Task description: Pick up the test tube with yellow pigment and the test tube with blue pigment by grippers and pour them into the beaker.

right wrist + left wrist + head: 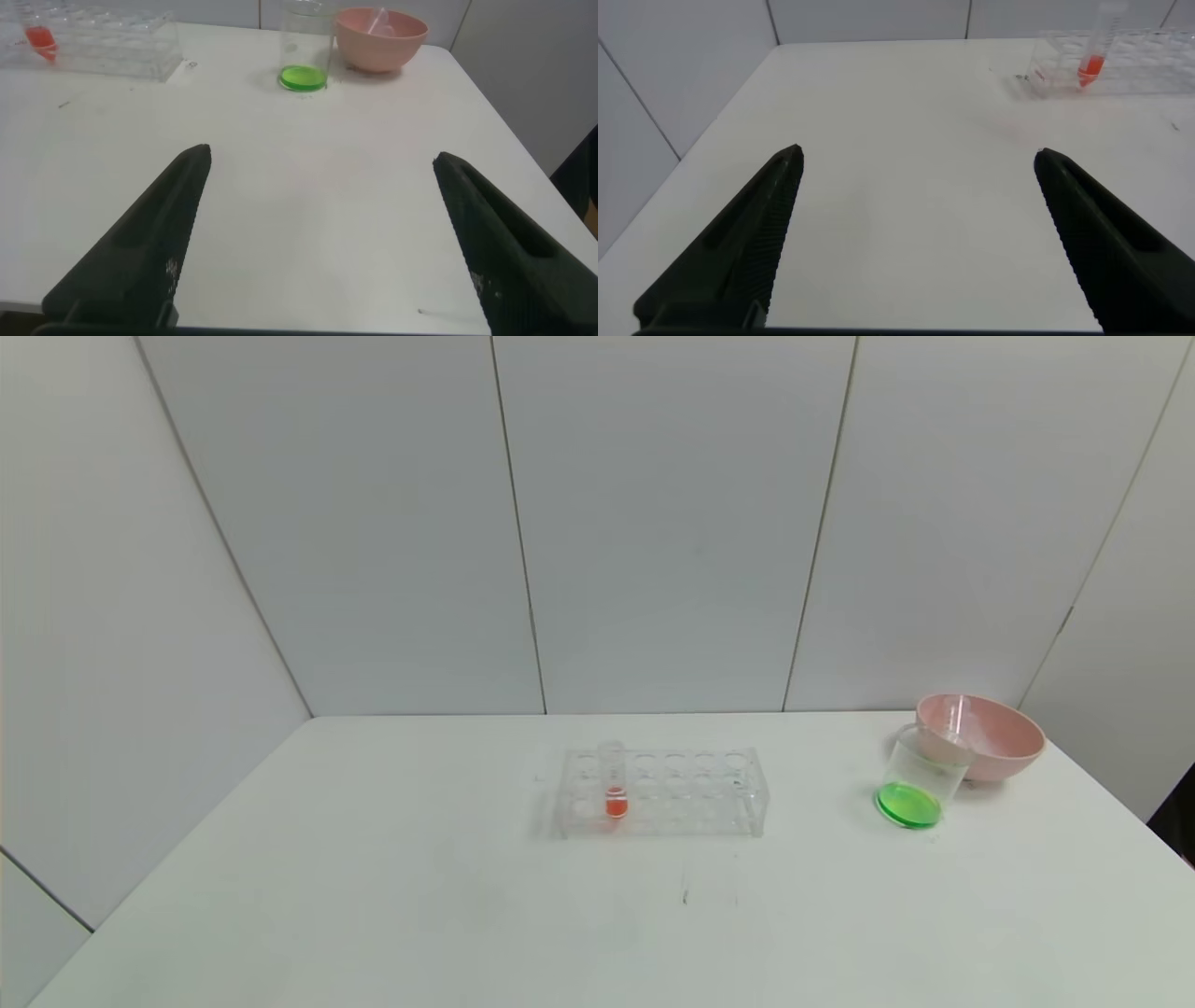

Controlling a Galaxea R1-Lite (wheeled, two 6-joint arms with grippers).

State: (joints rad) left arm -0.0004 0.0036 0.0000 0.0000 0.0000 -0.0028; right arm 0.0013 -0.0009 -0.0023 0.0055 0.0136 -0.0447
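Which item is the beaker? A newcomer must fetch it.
On the white table, look toward the robot's right, where a pink bowl sits. The beaker stands just in front of the bowl: a clear, straight-sided cup, the only vessel holding green liquid.

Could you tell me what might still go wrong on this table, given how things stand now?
1. The beaker holds green liquid and stands right against the pink bowl; a nudge to either could spill it.
2. At least one empty tube leans in the bowl and might roll out if it is bumped.
3. The tube with orange-red liquid stands in the clear rack; any reach there risks knocking it.
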